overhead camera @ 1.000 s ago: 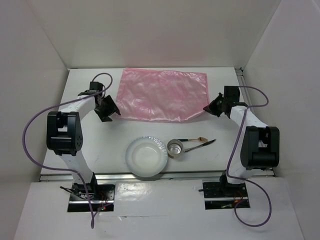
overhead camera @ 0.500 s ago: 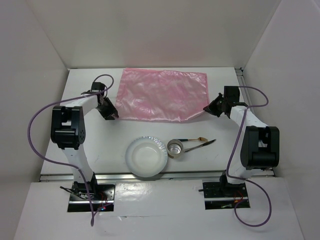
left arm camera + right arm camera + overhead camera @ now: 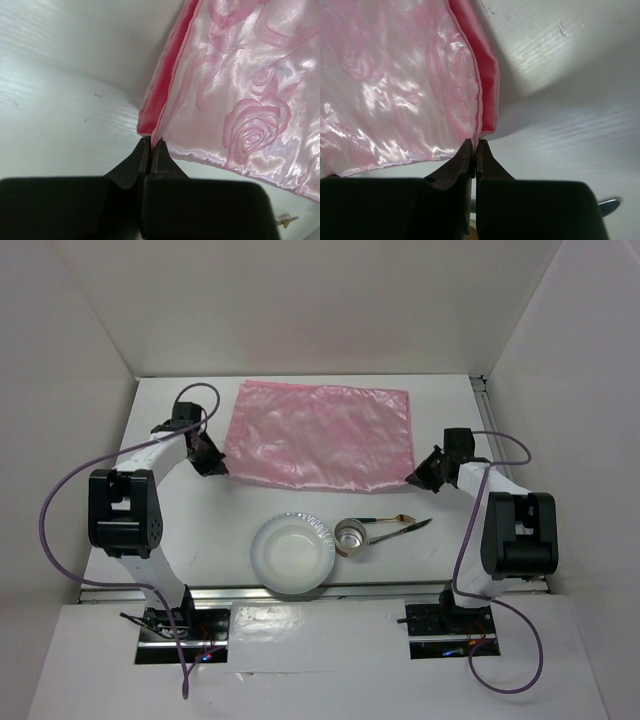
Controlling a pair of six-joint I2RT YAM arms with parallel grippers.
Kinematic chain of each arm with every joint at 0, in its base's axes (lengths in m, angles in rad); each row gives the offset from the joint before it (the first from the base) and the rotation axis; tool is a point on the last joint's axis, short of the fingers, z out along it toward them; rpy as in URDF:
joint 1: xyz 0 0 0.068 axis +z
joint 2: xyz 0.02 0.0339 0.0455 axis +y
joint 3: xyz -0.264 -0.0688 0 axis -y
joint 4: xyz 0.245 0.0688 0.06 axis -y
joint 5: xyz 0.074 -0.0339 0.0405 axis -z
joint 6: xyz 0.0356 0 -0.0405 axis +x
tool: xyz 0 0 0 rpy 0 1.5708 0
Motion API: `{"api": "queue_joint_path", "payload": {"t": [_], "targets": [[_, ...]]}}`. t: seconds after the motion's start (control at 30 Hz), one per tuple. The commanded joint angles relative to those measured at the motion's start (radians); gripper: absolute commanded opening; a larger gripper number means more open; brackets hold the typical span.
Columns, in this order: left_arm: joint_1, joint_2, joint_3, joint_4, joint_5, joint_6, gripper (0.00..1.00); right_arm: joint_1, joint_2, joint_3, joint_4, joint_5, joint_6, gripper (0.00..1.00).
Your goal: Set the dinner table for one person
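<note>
A shiny pink mat (image 3: pixel 320 435) with a rose pattern lies across the far half of the white dinner table (image 3: pixel 200 540). My left gripper (image 3: pixel 217 466) is shut on the mat's near left corner (image 3: pixel 152 132), the edge pinched between its black fingers. My right gripper (image 3: pixel 413 478) is shut on the near right corner (image 3: pixel 479 135) the same way. Both corners are lifted a little off the table, showing the mat's darker pink underside (image 3: pixel 487 90). A white plate (image 3: pixel 292 553), a small metal cup (image 3: pixel 351 536), and cutlery (image 3: pixel 400 527) lie near the front.
White walls (image 3: pixel 70 390) close in the table on the left, back and right. A metal rail (image 3: pixel 480 390) runs along the right edge. Purple cables (image 3: pixel 60 510) loop beside each arm.
My left gripper has moved up to the mat's near left corner and shut on it. The mat has shifted slightly left and toward the front. The right gripper moved nearer with its corner.
</note>
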Motion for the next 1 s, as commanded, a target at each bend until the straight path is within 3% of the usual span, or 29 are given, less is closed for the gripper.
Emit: {"api": "queue_joint_path", "payload": {"t": [0.0, 0.4, 0.97], "targets": [[0.010, -0.025, -0.054, -0.022, -0.023, 0.014, 0.00, 0.008, -0.025, -0.017, -0.008, 0.023, -0.010, 0.00], [0.010, -0.135, -0.211, -0.027, -0.088, 0.014, 0.00, 0.008, -0.066, -0.072, -0.018, 0.058, -0.010, 0.00], [0.010, -0.115, -0.220, -0.036, -0.106, 0.002, 0.00, 0.008, -0.181, -0.150, -0.057, 0.101, -0.001, 0.00]]}}
